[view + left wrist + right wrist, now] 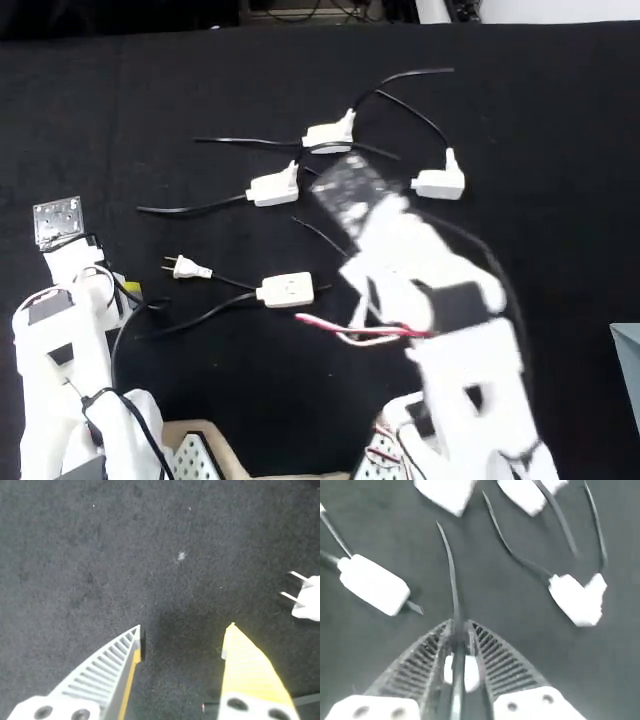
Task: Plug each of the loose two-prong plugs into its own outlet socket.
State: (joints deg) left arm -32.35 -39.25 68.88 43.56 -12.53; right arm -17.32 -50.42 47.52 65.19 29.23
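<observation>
A loose two-prong plug point(186, 267) lies left of centre, prongs pointing left; its prongs point(299, 596) show beside my left gripper point(182, 627), which hangs open over bare cloth. A white outlet socket point(287, 289) lies just right of that plug. My right gripper point(459, 626) is shut, and a thin black cord point(451, 575) runs out ahead. That socket point(372, 584) lies close beside it. In the high view this gripper sits under its own arm point(400, 250). Three more white corded pieces point(273, 186) point(330, 132) point(438, 183) lie farther back.
Black cords point(190, 209) trail across the black cloth point(520, 120). Red and white wires point(350, 330) hang from the right arm. A perforated box point(195, 450) stands at the front edge between the arm bases.
</observation>
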